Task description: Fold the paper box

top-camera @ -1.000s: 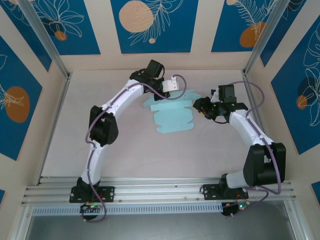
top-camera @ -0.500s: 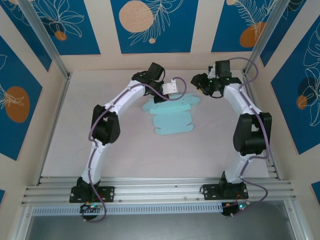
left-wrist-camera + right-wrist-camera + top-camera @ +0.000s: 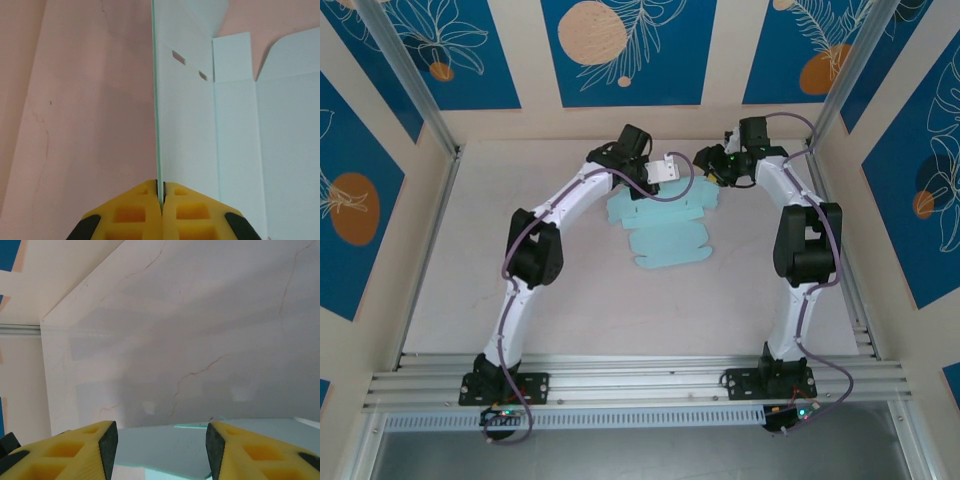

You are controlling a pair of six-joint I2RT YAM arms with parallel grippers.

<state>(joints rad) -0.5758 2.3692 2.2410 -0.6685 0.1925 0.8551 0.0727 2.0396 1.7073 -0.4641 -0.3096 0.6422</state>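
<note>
Tabletop (image 3: pixel 460 290) pale, cracked, bearing paper box (image 3: pixel 665 242); blue-panelled walls (image 3: pixel 620 50).

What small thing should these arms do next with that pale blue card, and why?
Probably the right end effector should ease down and close on the edge of the paper box nearest it. Its jaws stand open with that edge showing between them, ungripped, while the left end effector is shut on a side panel, holding it upright.
</note>
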